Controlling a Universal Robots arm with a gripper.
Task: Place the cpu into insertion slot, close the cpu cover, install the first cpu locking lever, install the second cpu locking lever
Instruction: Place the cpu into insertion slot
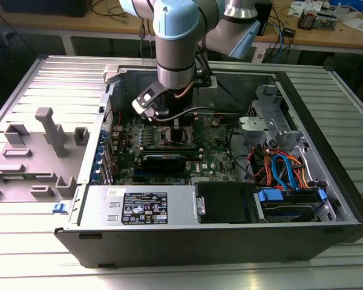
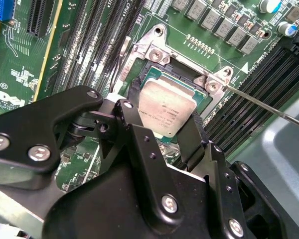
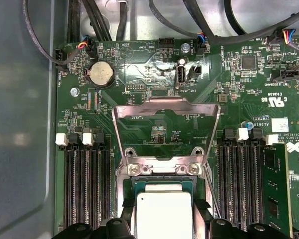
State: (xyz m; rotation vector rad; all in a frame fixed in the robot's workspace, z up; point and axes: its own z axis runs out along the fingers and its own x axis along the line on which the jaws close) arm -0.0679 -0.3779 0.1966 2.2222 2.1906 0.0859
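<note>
1. Counter (image 1: 60, 72): ribbed metal, spanning the exterior view; carries the case.
2. Computer case (image 1: 199, 248): centre of the exterior view, laid on its side with the open face up, so the board faces the arm.
3. Arm (image 1: 178, 42): enters at upper centre of the exterior view and points straight down into the case.
4. Motherboard (image 3: 154, 64): green, flat on the case floor.
5. Tool (image 2: 162, 112): black fingers clenched on two opposite edges of the cpu, probably so the chip can go down level.
6. Cpu cover (image 3: 139, 112): silver frame swung up on its hinge, standing open at one edge of the slot, out of the chip's path.
7. Insertion slot (image 2: 154, 50): grey-rimmed, directly under the chip.
8. Cpu (image 2: 164, 107): dull silver top, between the fingers at the slot; whether it is seated cannot be told.
9. Locking lever (image 2: 259, 102): thin rod angled away from the slot's corner, apparently unlatched, which would let the cover stand open.
</note>
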